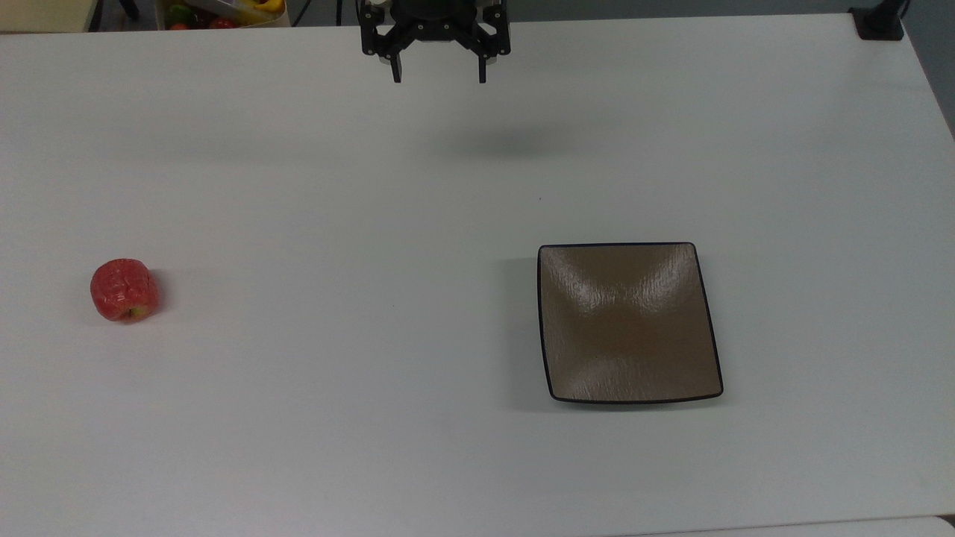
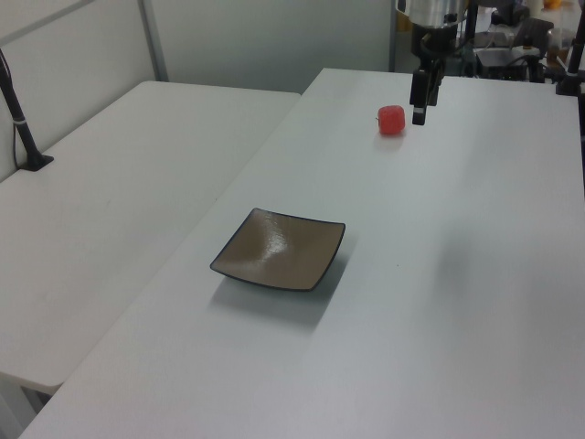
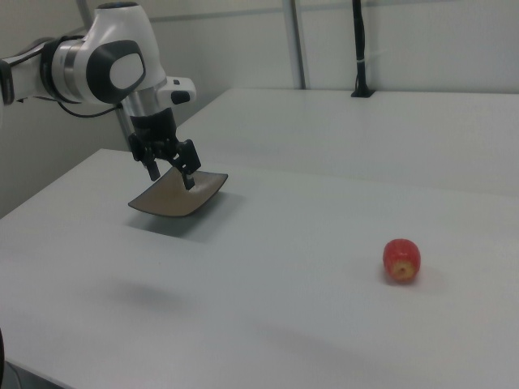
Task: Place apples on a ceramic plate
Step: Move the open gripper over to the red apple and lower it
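Observation:
A small red apple (image 1: 124, 289) lies on the white table near the top view's left edge, with a yellowish-green patch at its end; it also shows as the apple (image 3: 401, 259) and the apple (image 2: 391, 120). The square brown-taupe plate (image 1: 630, 324) with a thin dark rim rests bare at the top view's right of centre, seen too as the plate (image 2: 280, 249) and the plate (image 3: 178, 194). My gripper (image 1: 439, 76) hangs open above the table's far middle, well apart from both. In the right view the gripper (image 3: 171, 176) stands in front of the plate, nothing between its fingers.
The white table (image 1: 373, 410) spans the scene. A box of coloured fruit (image 1: 220, 13) sits beyond the far edge at the top view's upper left. A black clamp mount (image 1: 879, 22) stands at the far right corner. A second white table (image 2: 110, 183) adjoins in the left view.

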`<state>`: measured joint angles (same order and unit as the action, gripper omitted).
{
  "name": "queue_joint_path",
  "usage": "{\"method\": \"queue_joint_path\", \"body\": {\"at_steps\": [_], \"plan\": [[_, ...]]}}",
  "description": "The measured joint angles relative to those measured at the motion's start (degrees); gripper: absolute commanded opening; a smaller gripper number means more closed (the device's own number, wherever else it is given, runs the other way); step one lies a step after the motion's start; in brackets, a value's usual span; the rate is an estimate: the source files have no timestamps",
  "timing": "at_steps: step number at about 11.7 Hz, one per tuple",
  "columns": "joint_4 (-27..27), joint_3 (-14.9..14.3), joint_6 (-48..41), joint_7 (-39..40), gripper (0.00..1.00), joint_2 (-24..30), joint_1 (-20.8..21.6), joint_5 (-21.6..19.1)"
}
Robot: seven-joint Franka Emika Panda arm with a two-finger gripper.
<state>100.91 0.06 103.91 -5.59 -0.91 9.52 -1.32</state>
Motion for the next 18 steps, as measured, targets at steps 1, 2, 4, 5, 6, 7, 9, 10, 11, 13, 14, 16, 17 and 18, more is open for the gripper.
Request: {"method": "queue_joint_path", "body": {"at_steps": [1, 2, 4, 5, 6, 7, 9, 10, 11, 13, 14, 16, 17, 18], "plan": [[0.03, 0.00, 0.00, 0.73, 1.00, 0.00, 0.00, 0.00], [0.03, 0.00, 0.00, 0.73, 1.00, 0.00, -0.01, 0.00], [0.03, 0.00, 0.00, 0.73, 1.00, 0.05, -0.12, 0.00], [0.02, 0.00, 0.00, 0.73, 1.00, 0.17, -0.15, 0.00], [0.01, 0.00, 0.00, 0.73, 1.00, 0.26, -0.16, 0.00], [0.01, 0.00, 0.00, 0.73, 1.00, 0.28, -0.16, 0.00], [-0.01, 0.00, 0.00, 0.73, 1.00, 0.28, -0.20, 0.00], [-0.04, -0.01, 0.00, 1.51, 1.00, 0.28, -0.33, 0.35], [-0.04, -0.07, 0.00, 4.35, 1.00, 0.28, -0.57, 1.52], [-0.04, -0.19, 0.54, 10.93, 1.00, 0.11, -1.67, 3.34], [0.03, -0.37, 1.81, 13.91, 1.00, -0.20, -2.45, 4.19], [0.07, -1.38, 6.86, 19.81, 1.00, -2.14, -4.20, 6.34], [0.06, -2.41, 9.65, 22.41, 1.00, -3.41, -4.59, 7.54], [0.05, -3.59, 12.44, 24.85, 1.00, -4.59, -4.81, 8.61]]}}
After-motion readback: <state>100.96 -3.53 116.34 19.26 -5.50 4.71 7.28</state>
